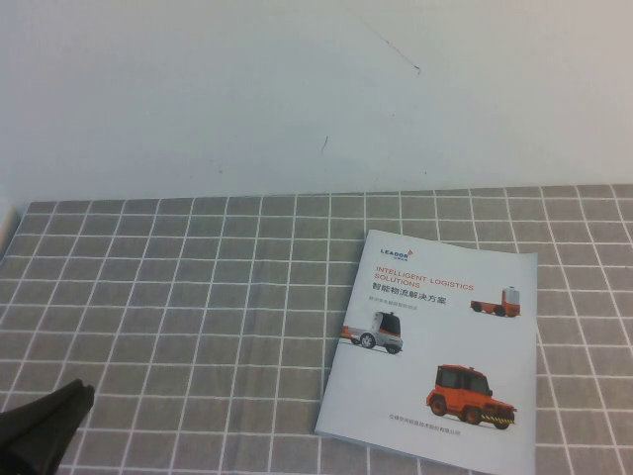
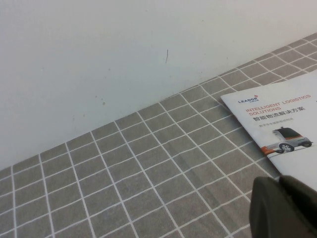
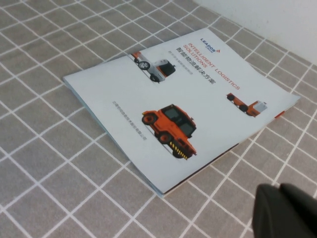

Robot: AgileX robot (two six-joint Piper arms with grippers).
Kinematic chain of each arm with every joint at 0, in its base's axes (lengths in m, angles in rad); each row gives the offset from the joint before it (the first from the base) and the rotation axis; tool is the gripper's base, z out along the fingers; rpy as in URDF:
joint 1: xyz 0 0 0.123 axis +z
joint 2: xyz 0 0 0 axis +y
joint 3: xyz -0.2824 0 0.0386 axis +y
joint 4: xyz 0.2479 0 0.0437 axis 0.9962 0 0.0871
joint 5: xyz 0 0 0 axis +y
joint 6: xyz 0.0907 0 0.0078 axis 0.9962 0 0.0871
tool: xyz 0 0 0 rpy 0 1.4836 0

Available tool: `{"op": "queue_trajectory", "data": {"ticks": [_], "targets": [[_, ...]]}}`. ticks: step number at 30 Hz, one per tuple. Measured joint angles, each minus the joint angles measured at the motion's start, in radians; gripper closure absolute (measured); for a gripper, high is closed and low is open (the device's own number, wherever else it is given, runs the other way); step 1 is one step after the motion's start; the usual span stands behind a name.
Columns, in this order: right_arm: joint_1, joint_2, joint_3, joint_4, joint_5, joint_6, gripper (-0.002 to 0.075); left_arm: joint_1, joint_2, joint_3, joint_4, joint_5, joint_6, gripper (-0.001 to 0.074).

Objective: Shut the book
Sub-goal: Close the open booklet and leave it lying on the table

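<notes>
Nearest, in the bottom left corner of the high view, sits the left gripper [image 1: 45, 421], a dark shape low over the grey checked cloth [image 1: 178, 297]; whether it is apart or together cannot be told. The right gripper [image 3: 287, 213] does not show in the high view. Only its own wrist camera catches it, as a dark block at the frame's edge just beside the book, and its state cannot be told either.

Farther in, on the robot's right half of the cloth, lies the book [image 1: 435, 346]. It is closed and flat, front cover up, well apart from the left gripper. Its long axis runs from near to far, with the far end leaning slightly to the robot's right. The red title sits at the far end, toward the wall, and an orange vehicle at the near end.

From the right wrist view comes a thin dark line under the cover's right-hand long edge, which the high view does not show. The left wrist view takes in only the book's title corner.

Behind the cloth stands a white wall [image 1: 297, 89] with a few small dark marks.
</notes>
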Motion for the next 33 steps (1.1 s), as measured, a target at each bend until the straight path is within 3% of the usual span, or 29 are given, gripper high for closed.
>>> {"op": "queue_trajectory", "data": {"ticks": [22, 33], "targets": [[0.0, -0.001, 0.002, 0.008, 0.013, 0.0, 0.0729, 0.001, -0.033, 0.002, -0.015, 0.004, 0.0, 0.0738], [0.0, -0.001, 0.002, 0.008, 0.013, 0.0, 0.0729, 0.197, -0.303, 0.083, -0.007, -0.091, 0.134, 0.0738]]}}
